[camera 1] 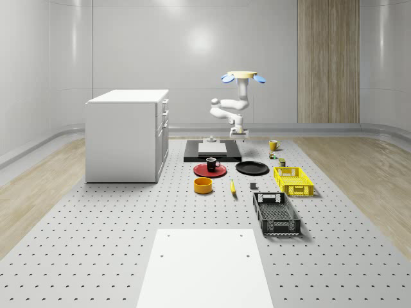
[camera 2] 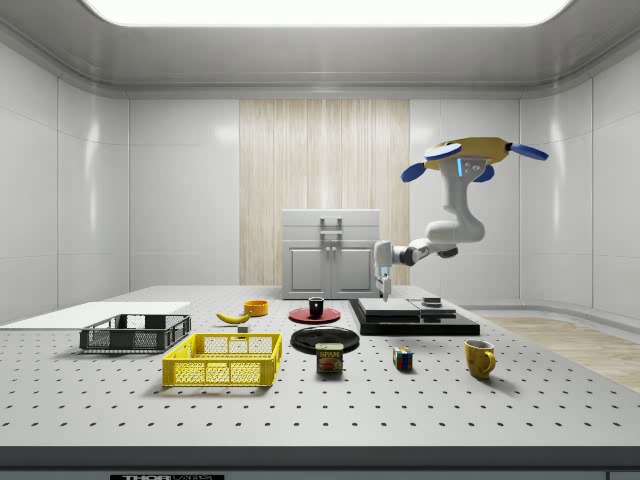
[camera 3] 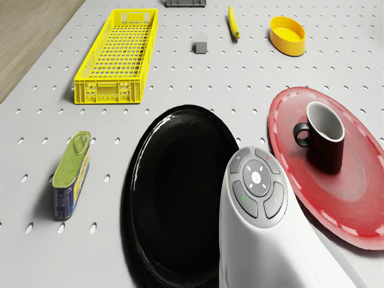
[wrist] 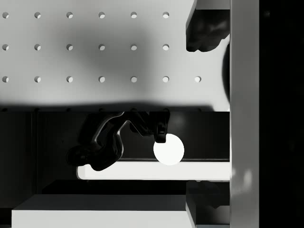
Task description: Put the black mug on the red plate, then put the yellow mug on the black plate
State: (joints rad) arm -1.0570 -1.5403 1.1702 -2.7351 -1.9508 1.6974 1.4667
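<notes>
Side view's yellow mug (camera 2: 480,358) stands beyond drone view.

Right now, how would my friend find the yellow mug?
Start at the big white cabinet, then cross the table past the black plate toward the whole-scene view's right. The yellow mug stands behind the yellow crate. It is upright with a handle, unlike the low yellow bowl.
</notes>
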